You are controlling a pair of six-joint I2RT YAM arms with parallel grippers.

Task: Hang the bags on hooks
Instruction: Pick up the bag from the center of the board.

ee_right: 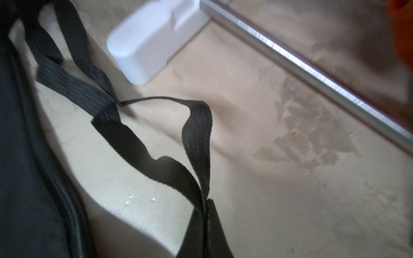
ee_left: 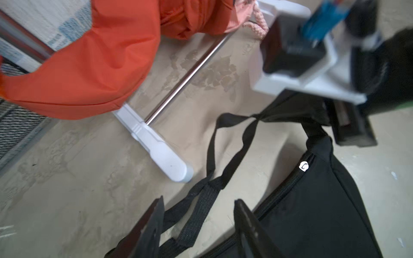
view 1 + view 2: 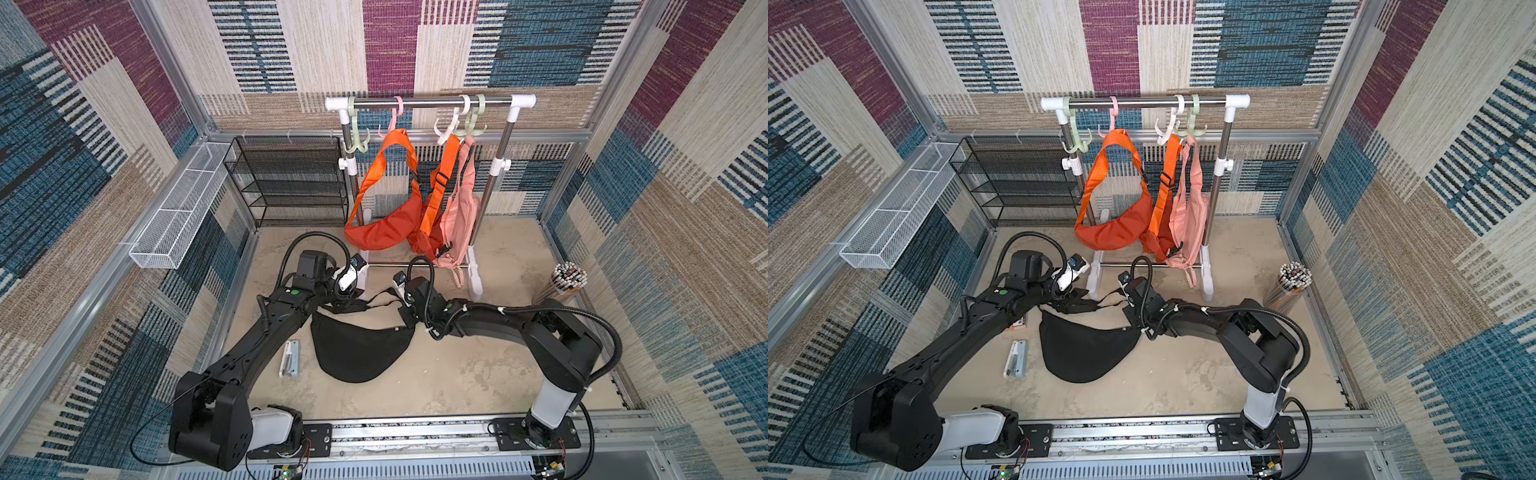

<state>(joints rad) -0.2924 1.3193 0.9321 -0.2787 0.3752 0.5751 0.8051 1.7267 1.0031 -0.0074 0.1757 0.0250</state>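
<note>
Mounting rail (image 3: pixel 415 434) along near edge. Both top views: black bag (image 3: pixel 357 353) (image 3: pixel 1084 353) flat on floor (image 3: pixel 457 374), centre, between left gripper (image 3: pixel 344 298) and right gripper (image 3: pixel 405 311), finger states hidden there; rack (image 3: pixel 428 101) far, orange bags (image 3: pixel 386 226) and pink bag (image 3: pixel 461 216) hung on it, green hook (image 3: pixel 355 143) at its left end. Left wrist view alone: fingers (image 2: pixel 152 223) spread wide, strap (image 2: pixel 211 152) lying loose below them. Right wrist view alone: fingers (image 1: pixel 216 234) pinched tight on strap, its loop lifted off floor.

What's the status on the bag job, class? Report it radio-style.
Left gripper open above the strap. Right gripper shut on the strap. Black bag flat on the floor. Green hook nearest the shelf free.
</note>
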